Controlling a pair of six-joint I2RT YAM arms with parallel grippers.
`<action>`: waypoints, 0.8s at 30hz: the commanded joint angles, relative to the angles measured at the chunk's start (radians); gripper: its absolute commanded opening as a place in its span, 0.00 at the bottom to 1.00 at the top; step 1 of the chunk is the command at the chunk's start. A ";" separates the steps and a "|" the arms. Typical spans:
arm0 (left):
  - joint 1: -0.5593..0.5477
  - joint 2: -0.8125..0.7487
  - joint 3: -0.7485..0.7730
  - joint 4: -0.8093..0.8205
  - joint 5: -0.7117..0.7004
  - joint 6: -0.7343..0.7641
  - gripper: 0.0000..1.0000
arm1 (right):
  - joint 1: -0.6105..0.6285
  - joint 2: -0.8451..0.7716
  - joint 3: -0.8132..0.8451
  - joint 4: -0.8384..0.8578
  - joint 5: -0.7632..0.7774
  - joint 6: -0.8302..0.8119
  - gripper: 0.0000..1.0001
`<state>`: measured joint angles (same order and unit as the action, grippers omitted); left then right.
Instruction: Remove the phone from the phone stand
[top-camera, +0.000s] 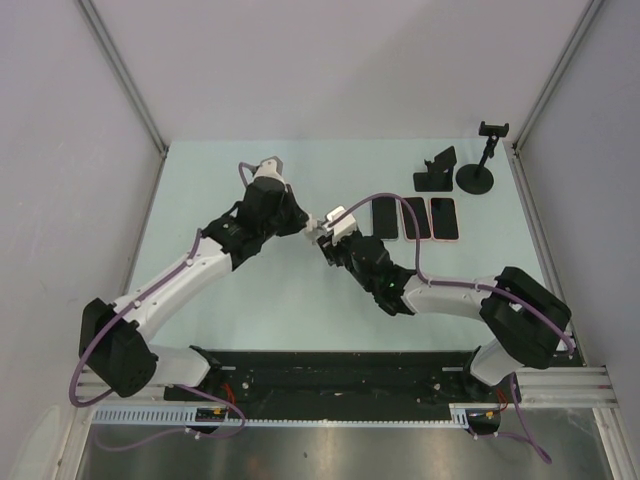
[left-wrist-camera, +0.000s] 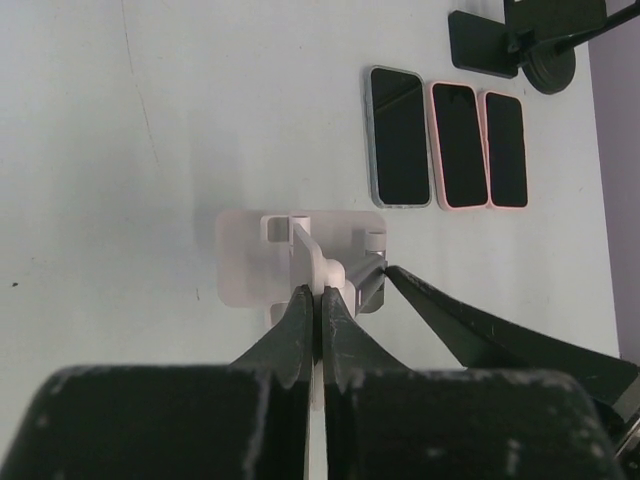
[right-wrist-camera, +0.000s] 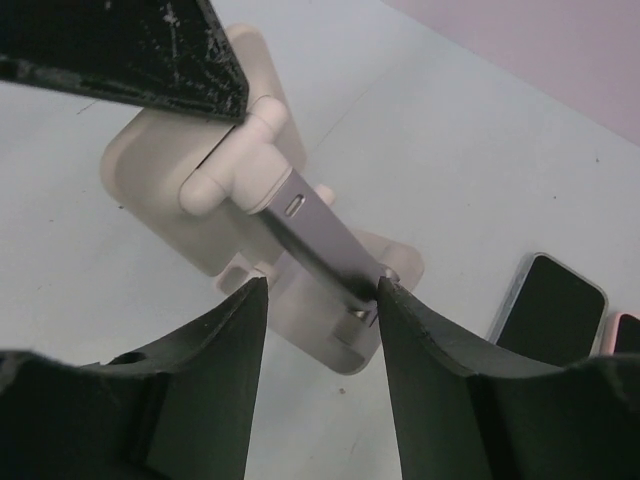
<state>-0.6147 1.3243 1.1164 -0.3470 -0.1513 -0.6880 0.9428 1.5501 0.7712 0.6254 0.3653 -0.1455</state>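
Note:
A white phone stand (left-wrist-camera: 245, 258) is held in the air above mid-table; it also shows in the top view (top-camera: 333, 214) and the right wrist view (right-wrist-camera: 150, 165). Its grey arm shows there, and in the left wrist view (left-wrist-camera: 368, 276). My left gripper (left-wrist-camera: 318, 296) is shut on the stand's thin upright back plate; in the top view it (top-camera: 306, 222) is at the stand's left. My right gripper (right-wrist-camera: 322, 290) is open, its fingers either side of the grey arm's lower end. Its right fingertip (right-wrist-camera: 392, 296) is at the arm's edge. In the top view it (top-camera: 325, 238) is just below the stand.
Three phones lie flat side by side right of the stand: a dark one (top-camera: 385, 218) and two pink-edged ones (top-camera: 415, 217) (top-camera: 443, 218). Behind them are a black wedge stand (top-camera: 435, 170) and a black round-base clamp stand (top-camera: 476, 176). Side walls close off the table.

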 joint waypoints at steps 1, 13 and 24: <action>-0.029 -0.059 0.002 0.039 -0.001 -0.010 0.00 | 0.010 0.037 0.056 0.036 0.064 -0.060 0.52; -0.060 -0.073 -0.006 0.034 0.019 -0.012 0.01 | 0.033 0.139 0.117 0.092 0.106 -0.135 0.50; -0.036 -0.122 -0.013 0.031 -0.022 0.028 0.18 | 0.021 0.182 0.128 0.132 0.049 -0.094 0.06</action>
<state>-0.6544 1.2858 1.0935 -0.3241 -0.1810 -0.6338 0.9699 1.7050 0.8600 0.7227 0.3901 -0.1799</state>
